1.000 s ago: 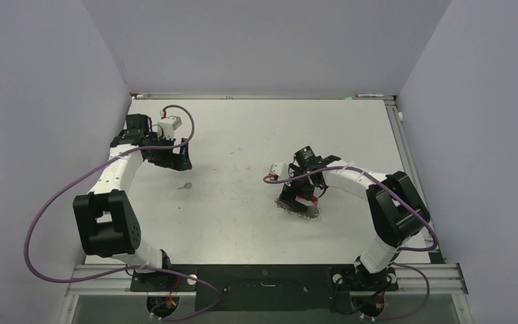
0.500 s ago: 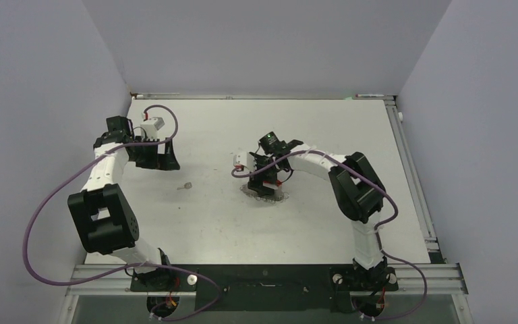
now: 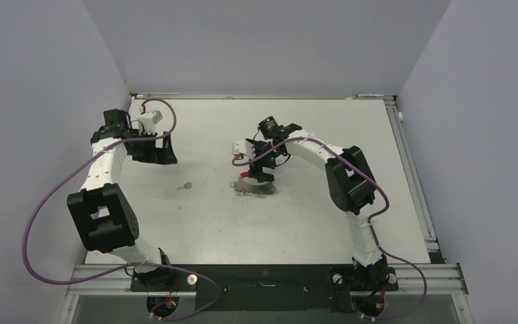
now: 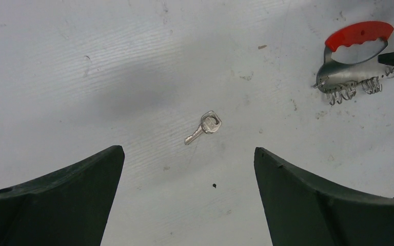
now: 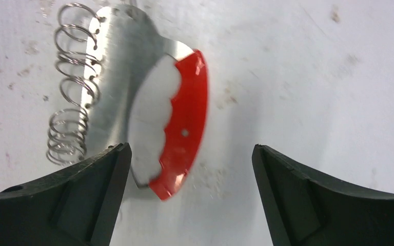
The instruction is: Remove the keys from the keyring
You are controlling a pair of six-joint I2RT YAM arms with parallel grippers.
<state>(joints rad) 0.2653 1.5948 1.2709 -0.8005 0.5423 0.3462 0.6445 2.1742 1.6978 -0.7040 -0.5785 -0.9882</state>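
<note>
Both wide open, empty: left gripper [image 4: 187, 150] over key [image 4: 204, 127]; right gripper [image 5: 191, 148], keyring [image 5: 117, 72] now farther left.

- The table [image 3: 195, 229] is a flat white top, scuffed and dotted with small dark specks.
- One small silver key [image 4: 204, 126] lies flat on it, left of the middle, with nothing touching it.
- The keyring [image 4: 353, 64] lies near the middle, well apart from the key.
- It is a flat silver plate with a red scalloped grip [image 5: 182, 130] along one curved edge.
- Several thin wire rings [image 5: 74, 77] sit in a row along the plate's opposite edge, resting on the table.
</note>
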